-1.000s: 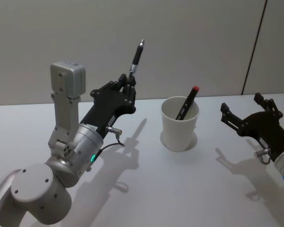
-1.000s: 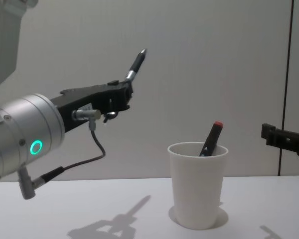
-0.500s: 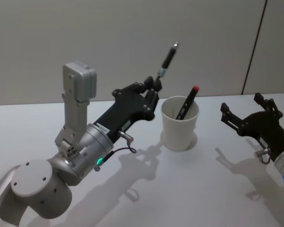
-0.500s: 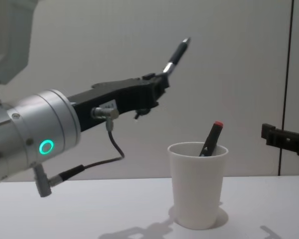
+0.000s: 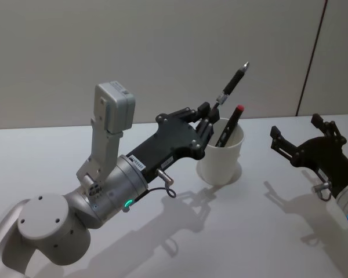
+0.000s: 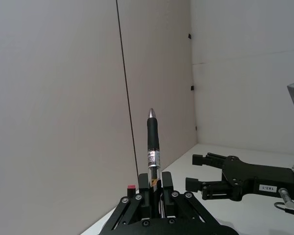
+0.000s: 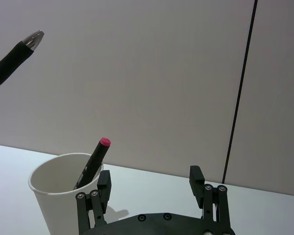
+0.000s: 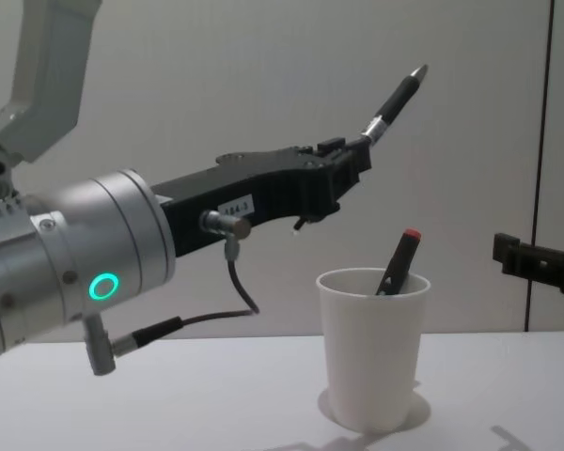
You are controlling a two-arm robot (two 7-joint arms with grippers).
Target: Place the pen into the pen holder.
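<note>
Tabletop [image 5: 267, 231] holds pen holder [image 5: 220, 163]; left end effector [image 5: 210, 117] clamps pen [image 5: 232, 84] above its rim, right end effector [image 5: 294, 126] spread.

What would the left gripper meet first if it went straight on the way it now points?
Probably nothing near: the left gripper, shut on the pen, points up and over the pen holder and the red-capped pen inside, toward the back wall. Depth is unclear.
</note>
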